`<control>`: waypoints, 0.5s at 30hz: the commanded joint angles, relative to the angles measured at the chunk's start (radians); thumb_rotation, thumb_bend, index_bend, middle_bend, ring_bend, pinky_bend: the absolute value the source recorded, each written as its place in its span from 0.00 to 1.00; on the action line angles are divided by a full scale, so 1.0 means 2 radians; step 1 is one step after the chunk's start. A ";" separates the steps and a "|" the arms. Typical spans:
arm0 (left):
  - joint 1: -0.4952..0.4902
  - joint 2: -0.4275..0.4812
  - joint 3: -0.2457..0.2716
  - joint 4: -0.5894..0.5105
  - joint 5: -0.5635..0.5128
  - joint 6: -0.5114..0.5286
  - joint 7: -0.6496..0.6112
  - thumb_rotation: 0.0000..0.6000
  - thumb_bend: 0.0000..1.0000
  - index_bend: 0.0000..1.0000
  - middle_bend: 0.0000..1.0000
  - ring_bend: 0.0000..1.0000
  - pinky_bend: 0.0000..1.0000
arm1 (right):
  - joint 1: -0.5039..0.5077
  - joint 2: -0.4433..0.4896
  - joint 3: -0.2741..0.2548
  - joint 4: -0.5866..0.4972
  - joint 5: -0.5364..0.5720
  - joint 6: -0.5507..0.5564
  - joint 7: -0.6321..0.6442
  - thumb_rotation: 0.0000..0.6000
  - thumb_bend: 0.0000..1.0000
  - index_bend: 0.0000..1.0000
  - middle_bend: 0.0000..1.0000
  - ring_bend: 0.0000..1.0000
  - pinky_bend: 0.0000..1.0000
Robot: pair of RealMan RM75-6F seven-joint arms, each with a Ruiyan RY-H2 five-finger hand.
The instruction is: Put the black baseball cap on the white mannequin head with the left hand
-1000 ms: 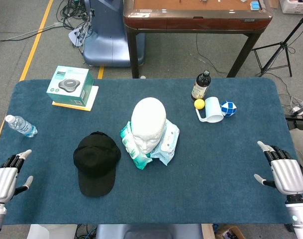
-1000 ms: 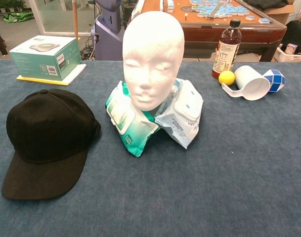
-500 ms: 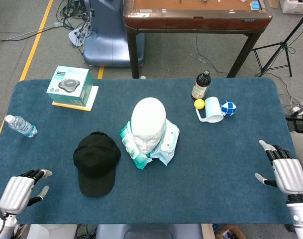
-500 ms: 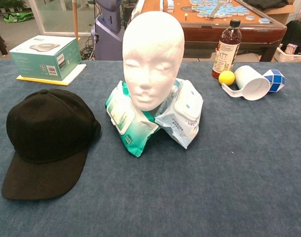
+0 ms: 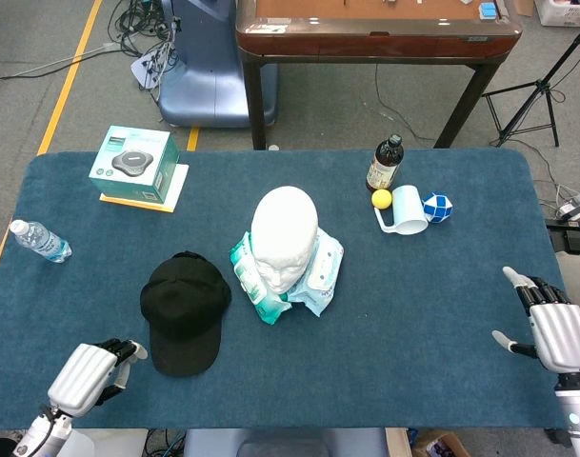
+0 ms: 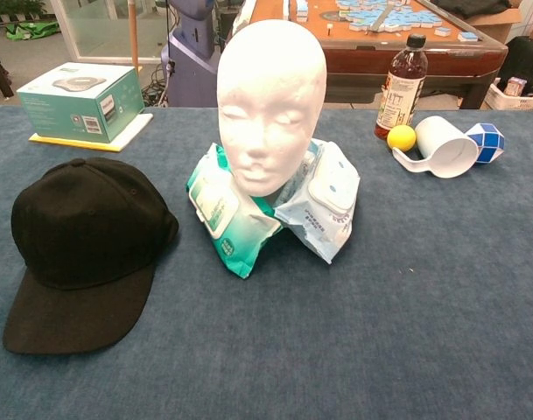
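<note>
The cap lies flat on the blue counter, crown up, brim toward the near edge, left of the mannequin head and close beside it without touching. In the chest view the cap sits clear of the green wipes pack. The head stands upright, bare, face toward the robot, propped among two wipes packs: the green one on its left, a pale blue one on its right.

Left hand: low at the near edge, just left of the cap brim, palm down, fingers bent forward toward the cap and holding nothing. Contact with the brim cannot be told; a thin gap appears to remain. Not seen in the chest view.

Right hand: far right near the counter edge, fingers extended and apart, nothing in it.

Other items: a boxed device on a yellow-edged pad at back left; a water bottle standing upright at far left; a dark bottle, a yellow ball, a tipped white mug and a blue-white puzzle ball grouped at back right.
</note>
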 commanded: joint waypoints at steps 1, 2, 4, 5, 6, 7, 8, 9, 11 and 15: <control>-0.010 -0.004 0.000 -0.009 0.001 -0.014 0.002 1.00 0.68 0.43 0.50 0.48 0.70 | 0.000 0.002 0.000 0.000 -0.001 0.001 0.004 1.00 0.00 0.02 0.24 0.18 0.26; -0.012 -0.005 0.000 -0.012 -0.001 -0.019 0.003 1.00 0.68 0.43 0.50 0.48 0.70 | -0.001 0.002 0.000 0.001 -0.001 0.001 0.005 1.00 0.00 0.02 0.23 0.18 0.26; -0.017 -0.007 -0.002 -0.018 -0.004 -0.028 0.009 1.00 0.68 0.43 0.50 0.48 0.70 | -0.001 0.004 0.000 0.001 -0.001 0.002 0.008 1.00 0.00 0.03 0.23 0.18 0.26; -0.020 -0.008 -0.003 -0.020 -0.006 -0.031 0.011 1.00 0.68 0.43 0.50 0.48 0.70 | -0.001 0.004 0.000 0.001 -0.001 0.002 0.010 1.00 0.00 0.03 0.23 0.18 0.26; -0.022 -0.009 -0.004 -0.023 -0.009 -0.036 0.015 1.00 0.69 0.43 0.50 0.48 0.70 | -0.002 0.005 0.001 0.001 -0.001 0.003 0.011 1.00 0.00 0.03 0.24 0.18 0.26; -0.024 -0.010 -0.005 -0.025 -0.012 -0.041 0.018 1.00 0.69 0.43 0.50 0.48 0.70 | -0.002 0.005 0.001 0.001 -0.001 0.003 0.013 1.00 0.00 0.03 0.24 0.18 0.26; -0.026 -0.012 -0.005 -0.028 -0.016 -0.045 0.020 1.00 0.69 0.43 0.50 0.48 0.70 | -0.002 0.006 0.001 0.002 -0.001 0.003 0.014 1.00 0.00 0.04 0.24 0.18 0.26; -0.027 -0.014 -0.007 -0.030 -0.019 -0.048 0.022 1.00 0.69 0.42 0.50 0.48 0.70 | -0.002 0.006 0.001 0.002 -0.001 0.003 0.015 1.00 0.00 0.04 0.24 0.18 0.26; -0.032 -0.018 -0.008 -0.033 -0.025 -0.058 0.028 1.00 0.70 0.42 0.50 0.49 0.71 | -0.002 0.007 0.001 0.002 -0.001 0.003 0.018 1.00 0.00 0.05 0.24 0.18 0.26; -0.043 -0.020 -0.009 -0.044 -0.040 -0.082 0.042 1.00 0.70 0.42 0.50 0.49 0.71 | -0.003 0.010 0.001 0.002 0.000 0.004 0.023 1.00 0.00 0.07 0.23 0.18 0.26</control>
